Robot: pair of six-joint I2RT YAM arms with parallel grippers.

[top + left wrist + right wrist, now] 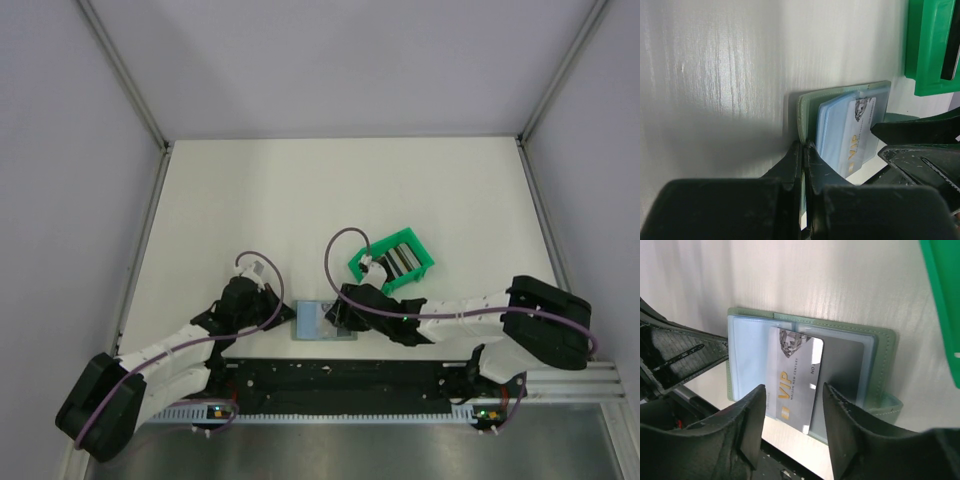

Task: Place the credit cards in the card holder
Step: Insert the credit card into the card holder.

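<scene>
Bin (410, 276) sits just beyond card holder (312, 322).

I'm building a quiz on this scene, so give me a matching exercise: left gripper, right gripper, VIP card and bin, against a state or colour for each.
Things:
1. left gripper
2. right gripper
3. VIP card
4. bin

States:
A. bright green
B. open, fingers either side of the card
C. shut on the edge of the wallet
D. partly slid into the wallet

Pairs: 1-C, 2-B, 3-D, 4-A
</scene>
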